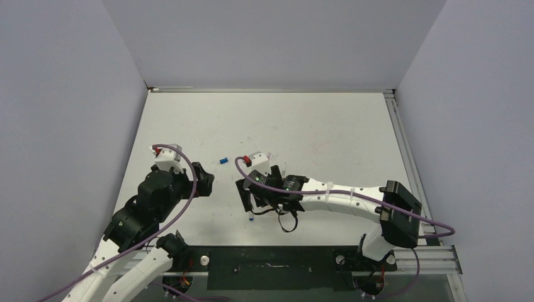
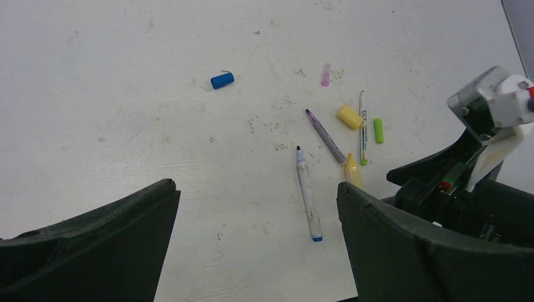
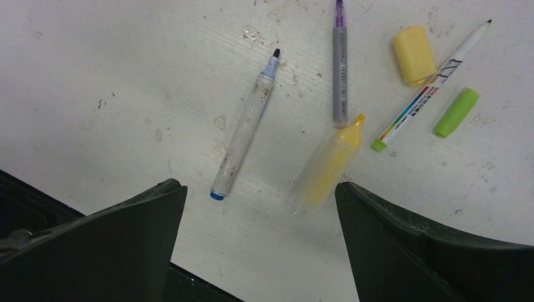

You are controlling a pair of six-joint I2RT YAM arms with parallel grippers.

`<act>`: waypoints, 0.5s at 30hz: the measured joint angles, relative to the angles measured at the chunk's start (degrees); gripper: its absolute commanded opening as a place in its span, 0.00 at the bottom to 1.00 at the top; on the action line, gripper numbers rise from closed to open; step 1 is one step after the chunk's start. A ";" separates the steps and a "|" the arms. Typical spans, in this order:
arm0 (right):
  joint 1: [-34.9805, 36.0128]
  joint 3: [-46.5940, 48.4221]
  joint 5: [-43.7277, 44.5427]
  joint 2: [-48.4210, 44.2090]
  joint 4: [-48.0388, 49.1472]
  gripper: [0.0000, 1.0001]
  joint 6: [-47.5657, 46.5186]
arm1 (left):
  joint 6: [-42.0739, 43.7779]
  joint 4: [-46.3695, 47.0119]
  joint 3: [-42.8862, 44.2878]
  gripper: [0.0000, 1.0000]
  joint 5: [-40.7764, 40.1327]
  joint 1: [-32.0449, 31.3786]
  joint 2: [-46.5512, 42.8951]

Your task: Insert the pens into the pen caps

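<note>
Four pens (image 2: 308, 195) are laid close together on the bench (image 3: 94, 63). In the right wrist view, the leftmost pen (image 3: 242, 135) is followed by a second pen (image 3: 340, 69) with a third pen (image 3: 327, 167) just at its lower end, and the rightmost pen (image 3: 428, 94) is flanked by a left cap (image 3: 414, 55) and a right cap (image 3: 456, 112). In the left wrist view, a third cap (image 2: 325, 73) is seen beyond the pens and a fourth cap (image 2: 221, 80) well apart to their left

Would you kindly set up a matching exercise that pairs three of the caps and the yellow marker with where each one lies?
Things:
1. blue cap
2. yellow cap
3. green cap
4. yellow marker

Places:
A. between the purple pen and the thin white pen
B. tip near the purple pen's grey end
C. alone, apart from the pens
D. beside the thin white pen, opposite the yellow cap

Pairs: 1-C; 2-A; 3-D; 4-B
</note>
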 measured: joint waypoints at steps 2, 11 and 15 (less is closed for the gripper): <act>0.35 1.16 0.26 2.08 -0.07 0.87 1.29 | 0.11 0.20 -0.09 0.96 -0.76 0.00 -1.46; 1.27 9.33 3.23 11.85 -2.03 0.71 7.43 | 0.07 0.74 -1.49 0.96 -1.97 0.00 -7.32; 1.38 13.97 5.33 17.46 -3.93 0.64 10.01 | 0.07 0.92 -1.66 0.96 -2.12 0.00 -8.70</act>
